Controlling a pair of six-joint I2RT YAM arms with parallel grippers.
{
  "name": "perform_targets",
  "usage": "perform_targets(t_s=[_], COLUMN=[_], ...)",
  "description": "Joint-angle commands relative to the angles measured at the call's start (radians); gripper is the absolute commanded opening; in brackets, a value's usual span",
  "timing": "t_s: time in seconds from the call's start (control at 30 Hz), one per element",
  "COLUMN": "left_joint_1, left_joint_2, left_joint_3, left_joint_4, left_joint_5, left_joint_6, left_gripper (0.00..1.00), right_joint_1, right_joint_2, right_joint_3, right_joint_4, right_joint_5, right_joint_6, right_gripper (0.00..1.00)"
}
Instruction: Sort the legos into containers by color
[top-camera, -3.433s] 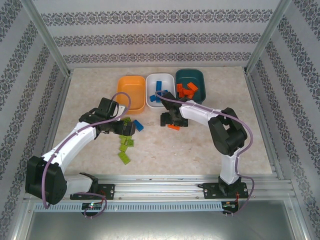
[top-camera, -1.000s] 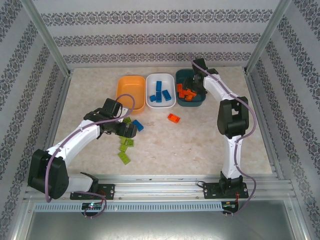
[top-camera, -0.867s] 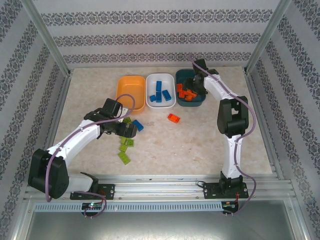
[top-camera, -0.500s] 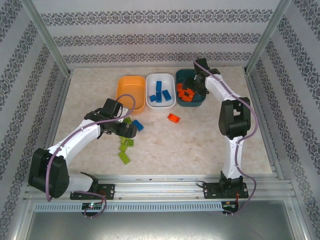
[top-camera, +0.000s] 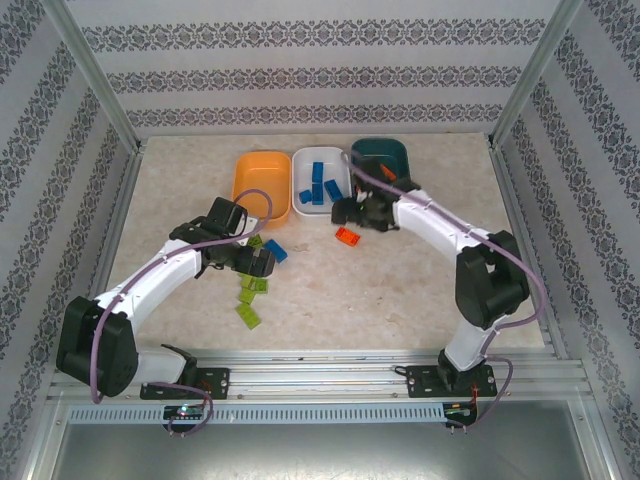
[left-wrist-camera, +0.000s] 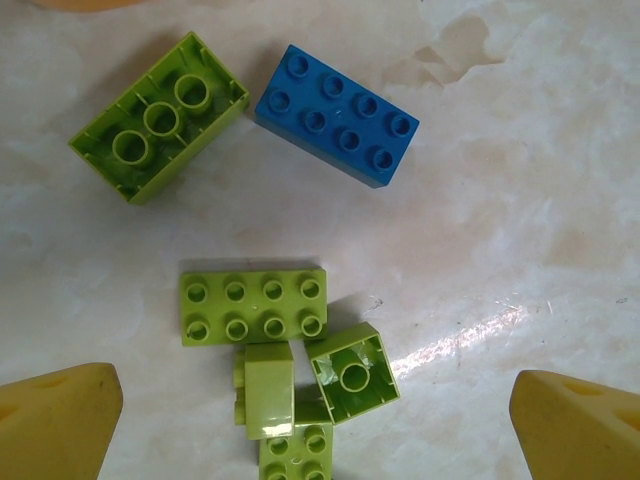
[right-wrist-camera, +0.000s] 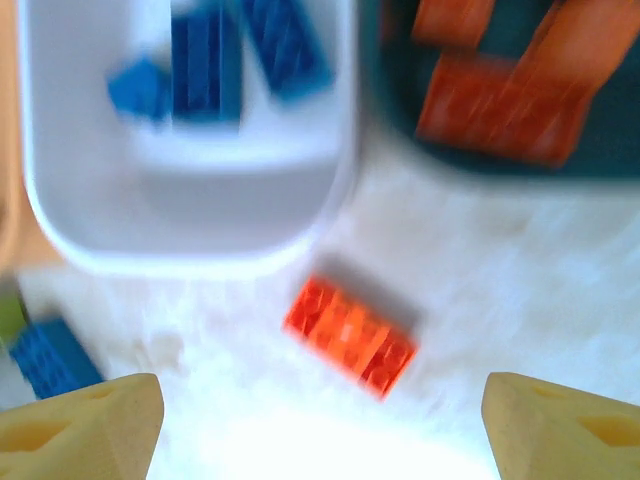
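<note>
Jaws of your right tool (right-wrist-camera: 320, 410) stood wide apart and empty over a lone orange lego (right-wrist-camera: 350, 335) on the table (top-camera: 400, 290) just nearside of the white tub (right-wrist-camera: 190, 215), while your left tool (top-camera: 258, 262), likewise spread, hung over lime legos (left-wrist-camera: 254, 306) and a blue lego (left-wrist-camera: 337, 115) near-left of that tub.

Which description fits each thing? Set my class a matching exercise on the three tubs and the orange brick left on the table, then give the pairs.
Things
1. white tub
2. dark teal tub
3. orange tub
4. loose orange brick

Descriptions
A. lies on the bare table, outside every tub
B. holds blue bricks
C. no bricks visible inside
D. holds orange bricks

Pairs: 1-B, 2-D, 3-C, 4-A.
</note>
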Motion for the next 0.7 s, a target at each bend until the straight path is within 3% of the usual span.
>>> perform_targets(t_s=[0.0,0.2,0.67], left_joint_1=[-0.018,-0.028,-0.039], left_joint_2=[-0.027,-0.036,-0.035], left_joint_3=[0.018,0.017,0.014], left_joint_4=[-0.038,-0.040,-0.040], left_joint_5=[-0.012,-0.021,-0.039], left_joint_6=[0.016,0.018,0.022], left_gripper=[1.00,1.00,1.00], right_joint_1=[0.042,0.106,0.066], right_joint_2=[-0.006,0.057,0.152], right_joint_3=[-0.049,-0.054,0.019], right_joint_4=[0.039,0.050,0.060], right_joint_5=[0.092,0.111,0.100], right_joint_6=[0.065,0.094,0.083], right_gripper=[0.84,0.87,0.88])
